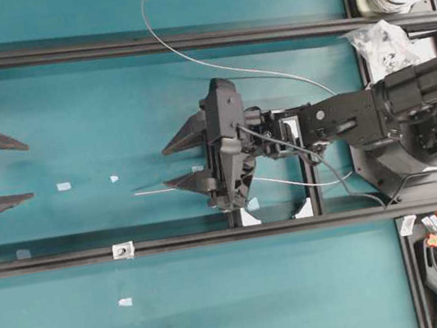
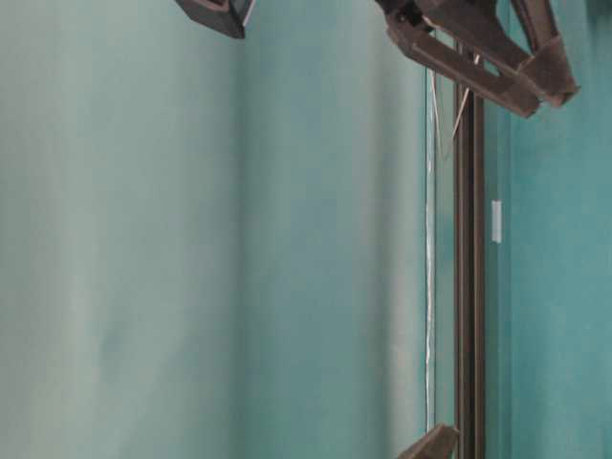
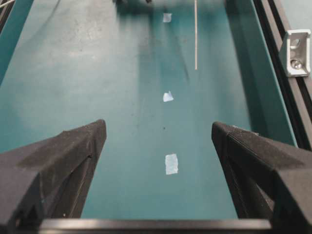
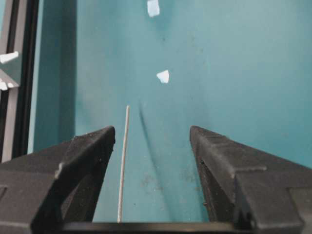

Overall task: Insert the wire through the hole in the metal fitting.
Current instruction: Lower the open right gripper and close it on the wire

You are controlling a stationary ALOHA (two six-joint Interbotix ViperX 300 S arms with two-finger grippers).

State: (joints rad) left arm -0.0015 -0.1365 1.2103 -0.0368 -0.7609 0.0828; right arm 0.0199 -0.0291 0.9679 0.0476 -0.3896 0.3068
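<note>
Overhead, right gripper [image 1: 175, 164] spread wide and empty, wire [image 4: 123, 161] lying between its fingers nearer the left one, left gripper [image 1: 24, 171] likewise wide, metal fitting [image 1: 121, 250] between both grippers, on rail [image 1: 295, 224].

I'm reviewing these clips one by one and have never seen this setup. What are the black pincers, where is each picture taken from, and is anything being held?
These are two robot arms over a teal table, each ending in a two-fingered black gripper. One picture looks down from above, one from table level, and two come from cameras on the wrists, looking out between the fingers. The left gripper and the right gripper both stand open, holding nothing. A thin silver-grey wire runs from a spool; its straight free end lies between the right gripper's fingers, ungripped. A small shiny silver bracket with a hole sits on the black rail. White tape scraps lie on the table.
</note>
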